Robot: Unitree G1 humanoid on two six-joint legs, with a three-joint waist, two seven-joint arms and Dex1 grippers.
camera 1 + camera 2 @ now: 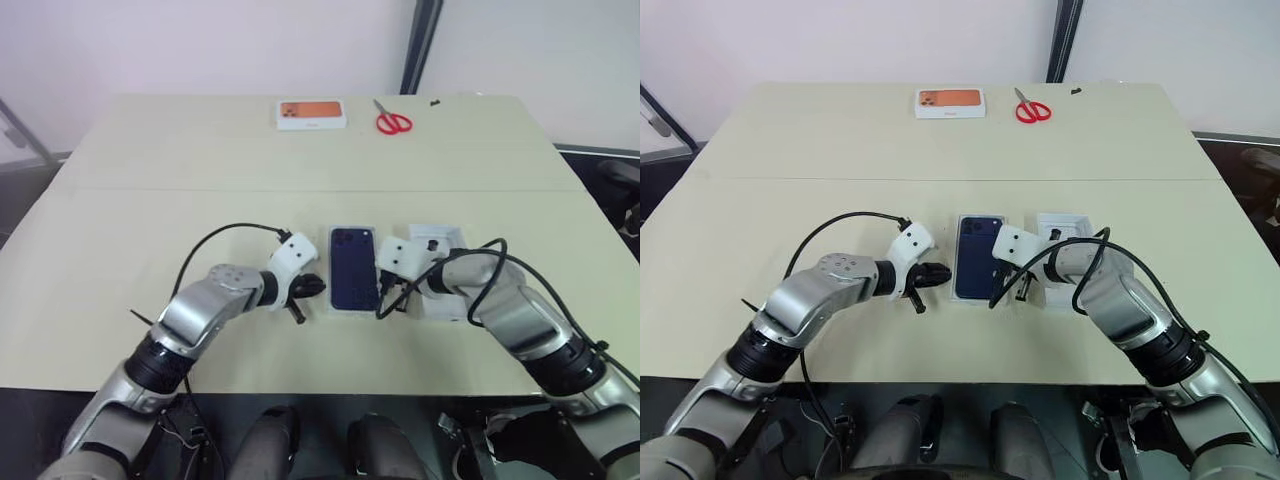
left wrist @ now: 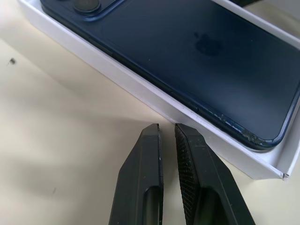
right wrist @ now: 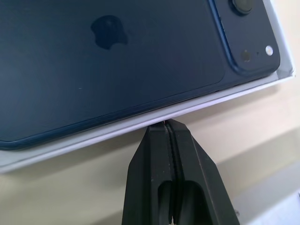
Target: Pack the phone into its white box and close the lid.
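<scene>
Phone (image 1: 354,268) lies back up inside the white box (image 2: 154,101), in the middle of the table (image 1: 150,200) in front of the robot, with its camera cluster at the far end. The box rim shows around the phone on all sides that can be seen.

The left gripper (image 2: 167,132) is just beside the left long side of the box. Its two black fingers (image 2: 143,178) are almost pressed together, with only a thin slit between the tips, and they hold nothing. The tips are near the box wall but I cannot tell if they touch it.

The right gripper (image 3: 167,123) is at the right long side of the box. Its fingers (image 3: 147,173) are fully pressed together and empty, and the tips reach the white edge of the box, touching it or nearly so.

The lid (image 1: 440,272) lies just to the right of the box, partly under the right arm, its white inside facing up.

At the far edge of the table are an orange-printed box (image 1: 312,114) and red scissors (image 1: 392,121), well apart from the grippers
</scene>
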